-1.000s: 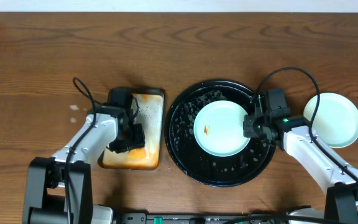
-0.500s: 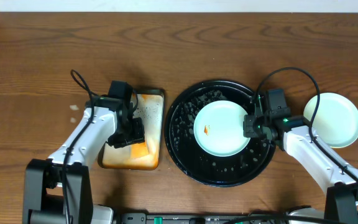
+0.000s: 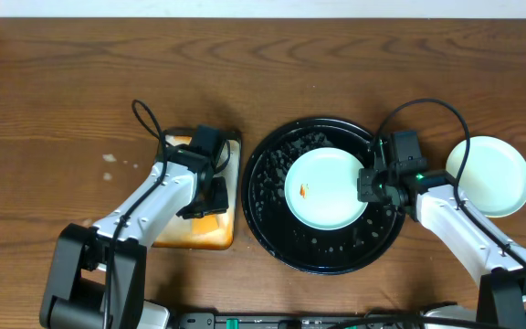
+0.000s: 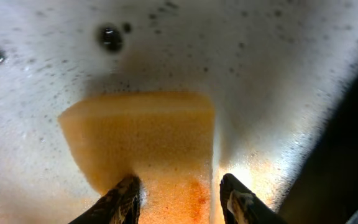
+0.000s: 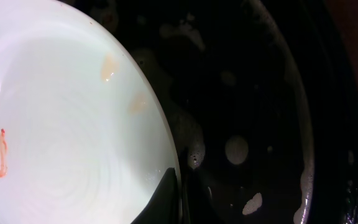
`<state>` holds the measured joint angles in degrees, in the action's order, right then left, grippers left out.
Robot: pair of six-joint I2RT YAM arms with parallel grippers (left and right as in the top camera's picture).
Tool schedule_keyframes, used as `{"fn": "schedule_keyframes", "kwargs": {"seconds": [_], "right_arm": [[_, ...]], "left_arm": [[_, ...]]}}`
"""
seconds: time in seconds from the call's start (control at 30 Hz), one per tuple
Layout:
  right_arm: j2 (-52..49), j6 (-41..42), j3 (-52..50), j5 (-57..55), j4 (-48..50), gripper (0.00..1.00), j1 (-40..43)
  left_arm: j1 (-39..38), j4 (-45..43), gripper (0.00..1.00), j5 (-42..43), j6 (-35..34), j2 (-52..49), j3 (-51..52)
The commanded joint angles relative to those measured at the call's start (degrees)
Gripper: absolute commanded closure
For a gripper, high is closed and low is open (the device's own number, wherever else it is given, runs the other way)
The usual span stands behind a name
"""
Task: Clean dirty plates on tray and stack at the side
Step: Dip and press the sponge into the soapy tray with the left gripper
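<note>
A pale mint plate [image 3: 329, 192] with a small orange smear [image 3: 302, 190] lies in the large round black tray [image 3: 265, 196]. My right gripper [image 3: 370, 185] is shut on the plate's right rim; in the right wrist view one dark finger [image 5: 171, 190] rests on the edge of the plate [image 5: 61, 118], with the wet black tray [image 5: 266, 93] beside it. A second pale plate [image 3: 488, 175] lies on the bare wood at the right. My left gripper [image 3: 214, 190] is over the rectangular tray and part open around an orange sponge [image 4: 145, 134], its fingers [image 4: 179, 190] on either side.
The small rectangular orange-stained tray [image 3: 194, 233] lies left of the black tray; its foamy wet surface [image 4: 260, 56] fills the left wrist view. Cables loop above both arms. Bare brown tabletop [image 3: 263, 73] stretches along the far side.
My left gripper has moved right across the rectangular tray with the sponge, toward the black tray. The right gripper and both plates have not moved.
</note>
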<state>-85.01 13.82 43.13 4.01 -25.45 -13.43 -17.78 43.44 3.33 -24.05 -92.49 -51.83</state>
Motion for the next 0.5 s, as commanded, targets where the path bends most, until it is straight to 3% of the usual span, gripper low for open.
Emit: {"fn": "schedule_keyframes", "kwargs": {"seconds": [0.0, 0.3, 0.47], "right_arm": [[0.1, -0.6, 0.9, -0.7, 0.0, 0.99, -0.1], [0.1, -0.6, 0.9, -0.7, 0.0, 0.99, -0.2], [0.1, -0.6, 0.9, -0.7, -0.1, 0.99, -0.2]], "left_arm": [[0.0, 3.2, 0.57, -2.7, -4.5, 0.9, -1.8], [0.0, 8.0, 0.53, -2.8, -5.5, 5.5, -4.5], [0.0, 8.0, 0.53, -3.3, -9.9, 5.2, -1.4]]}}
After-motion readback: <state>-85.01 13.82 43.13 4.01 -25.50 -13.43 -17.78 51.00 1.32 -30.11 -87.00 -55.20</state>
